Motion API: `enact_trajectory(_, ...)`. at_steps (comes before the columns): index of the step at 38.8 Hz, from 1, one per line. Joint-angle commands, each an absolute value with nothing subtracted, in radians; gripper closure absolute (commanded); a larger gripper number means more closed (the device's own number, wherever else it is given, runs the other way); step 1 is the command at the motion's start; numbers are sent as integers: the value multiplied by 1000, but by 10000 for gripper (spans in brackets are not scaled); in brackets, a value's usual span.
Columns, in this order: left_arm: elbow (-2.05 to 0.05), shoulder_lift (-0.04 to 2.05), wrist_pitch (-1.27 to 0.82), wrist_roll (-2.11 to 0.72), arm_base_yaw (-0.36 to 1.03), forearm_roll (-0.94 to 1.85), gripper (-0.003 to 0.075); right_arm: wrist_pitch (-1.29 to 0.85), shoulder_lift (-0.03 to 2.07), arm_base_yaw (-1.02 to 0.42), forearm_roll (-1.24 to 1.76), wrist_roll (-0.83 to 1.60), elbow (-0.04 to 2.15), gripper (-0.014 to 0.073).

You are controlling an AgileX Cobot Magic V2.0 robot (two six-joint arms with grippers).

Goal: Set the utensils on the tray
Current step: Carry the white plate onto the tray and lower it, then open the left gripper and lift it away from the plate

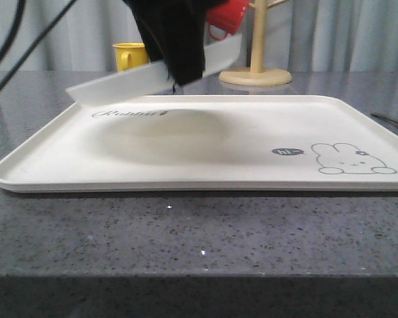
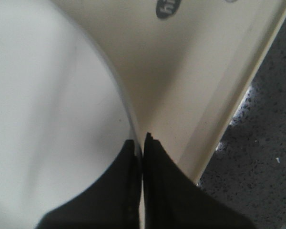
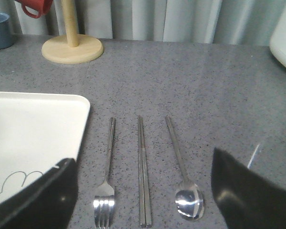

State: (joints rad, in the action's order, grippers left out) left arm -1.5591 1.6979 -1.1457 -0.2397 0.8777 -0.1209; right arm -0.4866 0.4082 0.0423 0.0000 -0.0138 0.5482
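The left gripper (image 1: 174,79) has its jaws pinched on the rim of the white plate (image 1: 132,83). The plate is tilted and up in the air over the cream tray (image 1: 205,142). The right gripper (image 3: 143,200) has its jaws wide. Under it, on the grey counter (image 3: 205,86) beside the tray, lie the fork (image 3: 106,183), the chopsticks (image 3: 142,171) and the spoon (image 3: 183,174), side by side.
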Motion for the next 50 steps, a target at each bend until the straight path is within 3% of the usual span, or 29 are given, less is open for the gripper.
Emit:
enact_trajectory(1,-1589,1701,-1175,-224,880,-147,738,-409,419,48,-9,-6,583,3)
enact_trajectory(18,-1589,1768,-1152,-224,880,-128,723,-409,419,48,-9,-6,583,3)
enact_trajectory(23,-1589,1768,-1169,-224,880,-106,608,-409,419,48,-9,-6,583,3)
enact_trajectory(28,-1589,1768,-1169,-224,880,-112,415,-409,419,48,-9,-6,583,3)
enact_trajectory(32,-1618,1764,-1200,-196,877,-127,355,-409,419,48,-9,-6,583,3)
enact_trajectory(39,-1702,1718,-1179,-171,832,-73,429,-409,419,48,-9,-6,583,3)
enact_trajectory(48,-1681,1623,-1109,-171,668,54,716,-409,419,48,-9,-6,583,3)
enact_trajectory(50,-1658,1600,-1095,-171,611,75,737,-409,419,48,-9,-6,583,3)
